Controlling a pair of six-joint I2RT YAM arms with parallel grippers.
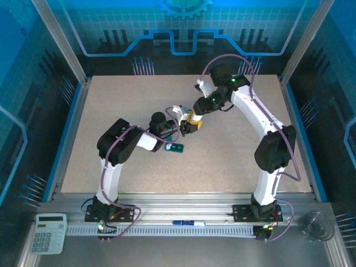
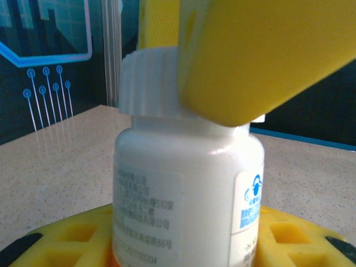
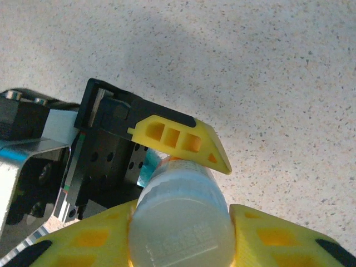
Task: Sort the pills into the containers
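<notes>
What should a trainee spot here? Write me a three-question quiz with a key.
1. True or false: the white pill bottle lies flat on the table.
2. Which claw is shut on the bottle's cap?
3. Fill in: the teal pill box sits on the table beside the ___ arm.
Key: 1 false, the left claw holds its body off the table; 2 the right claw; 3 left.
</notes>
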